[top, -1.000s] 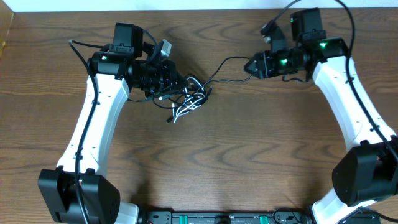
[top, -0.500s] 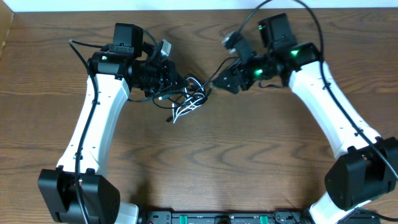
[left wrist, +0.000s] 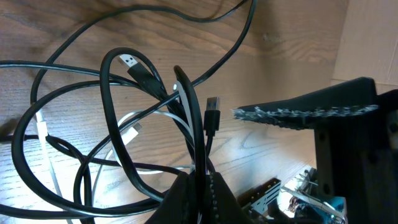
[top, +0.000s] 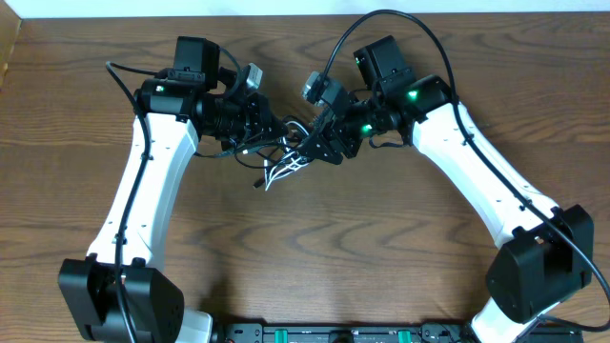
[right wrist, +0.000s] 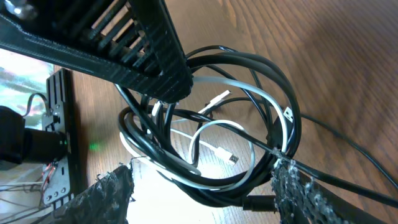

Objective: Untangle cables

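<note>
Where the cables lie: white cable (top: 278, 172) nearest, threaded through the black cable (left wrist: 118, 124) coils just behind.
Left claw (left wrist: 200, 180): pressed together on a black strand that rises straight from its tips.
Right claw (right wrist: 202, 177): spread, one finger on either side of the coils.
Next move, likely: right claw closes on a loop and draws away from the left claw.

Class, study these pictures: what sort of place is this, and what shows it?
Probably a robotics lab or test bench: a white left arm and right arm stand at a wooden table, electronics line its near edge, and tangled cables lie between them.
</note>
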Action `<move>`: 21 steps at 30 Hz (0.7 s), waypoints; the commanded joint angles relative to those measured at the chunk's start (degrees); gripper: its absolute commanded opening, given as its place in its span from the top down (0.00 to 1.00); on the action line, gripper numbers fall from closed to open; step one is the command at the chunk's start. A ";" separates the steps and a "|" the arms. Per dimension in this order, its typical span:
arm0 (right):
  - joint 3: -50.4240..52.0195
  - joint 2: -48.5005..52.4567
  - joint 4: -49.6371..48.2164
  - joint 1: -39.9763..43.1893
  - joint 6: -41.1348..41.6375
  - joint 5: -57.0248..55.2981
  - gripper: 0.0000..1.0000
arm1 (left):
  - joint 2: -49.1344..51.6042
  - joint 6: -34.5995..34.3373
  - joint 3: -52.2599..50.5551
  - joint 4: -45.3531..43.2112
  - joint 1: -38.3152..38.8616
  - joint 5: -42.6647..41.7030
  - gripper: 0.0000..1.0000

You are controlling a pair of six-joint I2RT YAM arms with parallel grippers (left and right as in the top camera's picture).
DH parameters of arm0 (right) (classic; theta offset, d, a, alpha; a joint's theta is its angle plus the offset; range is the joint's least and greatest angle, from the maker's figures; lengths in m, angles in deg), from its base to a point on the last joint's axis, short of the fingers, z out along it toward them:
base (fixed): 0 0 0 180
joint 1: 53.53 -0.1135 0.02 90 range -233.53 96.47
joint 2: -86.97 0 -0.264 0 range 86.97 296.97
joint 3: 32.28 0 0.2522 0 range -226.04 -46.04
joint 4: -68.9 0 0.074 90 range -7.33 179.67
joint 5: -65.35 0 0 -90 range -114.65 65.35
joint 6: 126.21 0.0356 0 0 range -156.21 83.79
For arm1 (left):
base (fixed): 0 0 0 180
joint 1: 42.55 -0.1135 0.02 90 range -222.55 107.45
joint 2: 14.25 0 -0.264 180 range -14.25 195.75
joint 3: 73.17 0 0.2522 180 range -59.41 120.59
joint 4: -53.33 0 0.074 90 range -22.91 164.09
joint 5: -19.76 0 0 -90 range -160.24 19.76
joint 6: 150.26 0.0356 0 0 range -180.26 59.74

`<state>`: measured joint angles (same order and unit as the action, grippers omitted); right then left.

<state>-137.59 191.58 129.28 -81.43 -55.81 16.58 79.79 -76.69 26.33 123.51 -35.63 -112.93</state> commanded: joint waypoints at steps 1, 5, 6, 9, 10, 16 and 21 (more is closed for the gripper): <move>-0.55 0.52 -0.17 -0.17 -1.97 0.94 0.31 | 0.11 0.96 -0.13 0.11 -0.09 -0.33 0.93; -0.55 0.52 -0.15 -0.17 -3.13 1.42 0.31 | 0.11 0.96 -0.13 0.11 -0.09 -0.35 0.92; -0.55 0.52 -0.17 -0.17 -3.37 1.62 0.31 | 0.11 0.94 -0.13 0.11 -0.09 -0.35 0.93; -0.52 0.55 -0.35 -0.31 -3.91 2.38 0.32 | 0.11 0.96 -0.13 0.11 -0.09 -0.81 0.93; -0.52 0.57 -0.35 -0.33 -4.33 2.67 0.32 | 0.11 0.96 -0.13 0.09 -0.09 -1.29 0.93; -0.52 1.77 -0.59 -0.35 -6.21 5.66 0.32 | 0.11 0.94 -0.13 0.11 -0.09 -1.66 0.92; -0.52 4.55 -2.47 -0.33 -6.86 10.38 0.32 | 0.11 0.92 -0.13 0.15 -0.09 -1.86 0.93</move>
<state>-137.59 193.75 127.68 -81.52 -60.96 21.70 79.79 -76.69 26.33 123.55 -35.63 -113.57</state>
